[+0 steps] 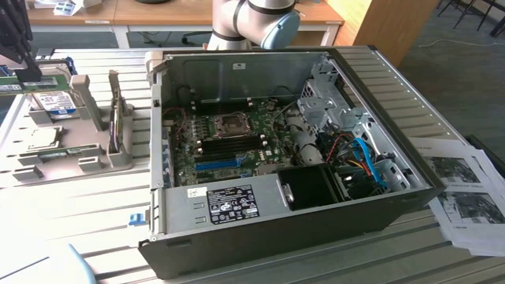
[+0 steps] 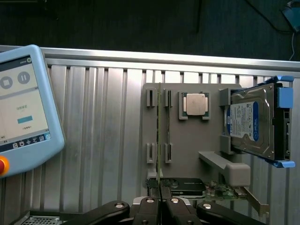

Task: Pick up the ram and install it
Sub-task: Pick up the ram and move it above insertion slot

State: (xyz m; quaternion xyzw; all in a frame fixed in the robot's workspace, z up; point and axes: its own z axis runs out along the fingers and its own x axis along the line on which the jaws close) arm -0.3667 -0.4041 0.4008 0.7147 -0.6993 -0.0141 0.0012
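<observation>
My gripper (image 1: 28,76) hangs over the far end of the grey parts holder (image 1: 87,151) at the exterior view's left. It is shut on the ram (image 1: 32,84), a thin green stick held level above the holder. In the wrist view the fingers (image 2: 151,206) meet on the ram (image 2: 159,140), which shows edge-on as a thin line. A second ram (image 1: 55,155) lies in the holder's slots. The open computer case (image 1: 276,236) stands in the middle, with the motherboard (image 1: 236,139) and its dark memory slots uncovered.
The holder also carries a silver hard drive (image 2: 251,124), a processor chip (image 2: 194,104) and an upright expansion card (image 1: 118,127). A light blue teach pendant (image 2: 23,108) lies beside the holder. Printed sheets (image 1: 465,189) lie to the exterior view's right of the case.
</observation>
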